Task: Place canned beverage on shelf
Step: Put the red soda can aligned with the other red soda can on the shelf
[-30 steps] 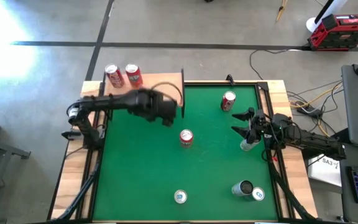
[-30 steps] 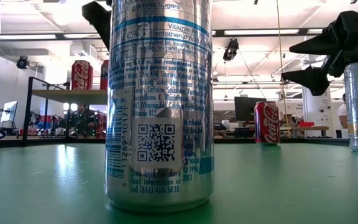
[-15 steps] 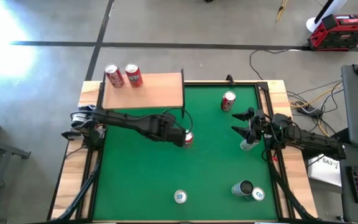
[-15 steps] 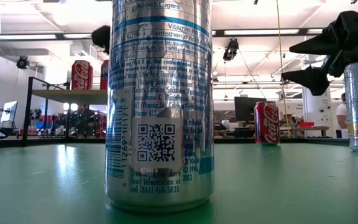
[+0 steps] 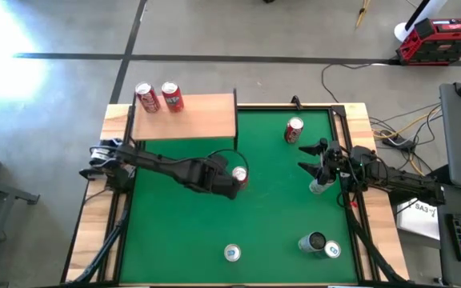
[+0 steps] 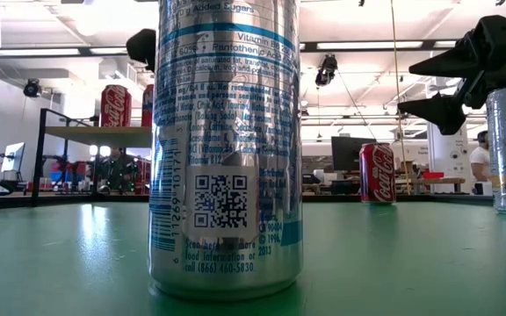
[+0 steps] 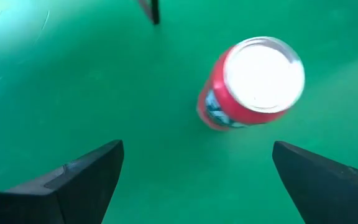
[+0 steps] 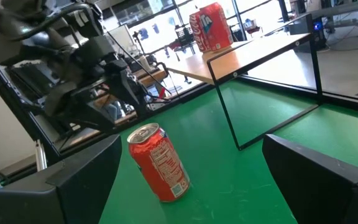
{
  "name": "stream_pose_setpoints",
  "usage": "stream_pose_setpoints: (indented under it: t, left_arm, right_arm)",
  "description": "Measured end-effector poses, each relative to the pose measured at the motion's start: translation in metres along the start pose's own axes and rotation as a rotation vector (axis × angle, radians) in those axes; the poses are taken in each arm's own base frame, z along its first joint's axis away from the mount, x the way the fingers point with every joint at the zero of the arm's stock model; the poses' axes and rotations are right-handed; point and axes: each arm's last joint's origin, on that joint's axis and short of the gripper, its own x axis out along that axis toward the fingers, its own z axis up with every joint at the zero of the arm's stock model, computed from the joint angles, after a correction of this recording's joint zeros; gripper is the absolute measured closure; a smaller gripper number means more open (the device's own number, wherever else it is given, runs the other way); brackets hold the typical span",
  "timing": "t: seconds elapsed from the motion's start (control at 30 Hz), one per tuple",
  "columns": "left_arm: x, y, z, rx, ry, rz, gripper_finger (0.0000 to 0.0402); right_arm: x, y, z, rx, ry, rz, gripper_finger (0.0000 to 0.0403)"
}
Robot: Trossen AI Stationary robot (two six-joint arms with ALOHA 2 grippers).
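A red can (image 5: 239, 174) stands upright on the green mat (image 5: 278, 216) near its middle; it also shows in the left wrist view (image 7: 253, 81) and the right wrist view (image 8: 160, 163). My left gripper (image 5: 227, 182) hovers open just left of and above it, touching nothing; the can lies beyond the fingertips (image 7: 197, 186). The light-wood shelf (image 5: 190, 118) stands at the far left on thin black legs, with two red cans (image 5: 146, 98) (image 5: 171, 96) upright on its left end. My right gripper (image 5: 304, 158) waits open at the right, by a silver can (image 5: 318, 186).
Another red can (image 5: 294, 130) stands at the far right. A silver can (image 5: 231, 253) stands by the near edge, filling the low view (image 6: 225, 149). Two more cans (image 5: 314, 242) (image 5: 332, 250) are at the near right. The shelf's right half is bare.
My left gripper has gone from beside the shelf toward the table's near and right side and down, reaching the red can in the middle of the mat. The can has stayed upright in place.
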Motion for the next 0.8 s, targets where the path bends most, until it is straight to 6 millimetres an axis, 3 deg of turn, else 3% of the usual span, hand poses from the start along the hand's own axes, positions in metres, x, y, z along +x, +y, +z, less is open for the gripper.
stream_pose_setpoints:
  t: [0.23,0.47,0.8]
  left_arm:
    - [-0.008,-0.011,-0.006,0.007,-0.098,-0.040,0.0006]
    - [0.004,-0.037,-0.003,-0.009,-0.110,-0.049,0.0006]
    - [0.026,-0.079,0.016,-0.032,-0.079,0.152,0.0002]
  right_arm:
    - [0.000,0.000,0.000,0.000,0.000,0.000,0.0021]
    - [0.000,0.000,0.000,0.000,0.000,0.001,0.0021]
    - [0.000,0.000,0.000,0.000,0.000,0.000,0.0021]
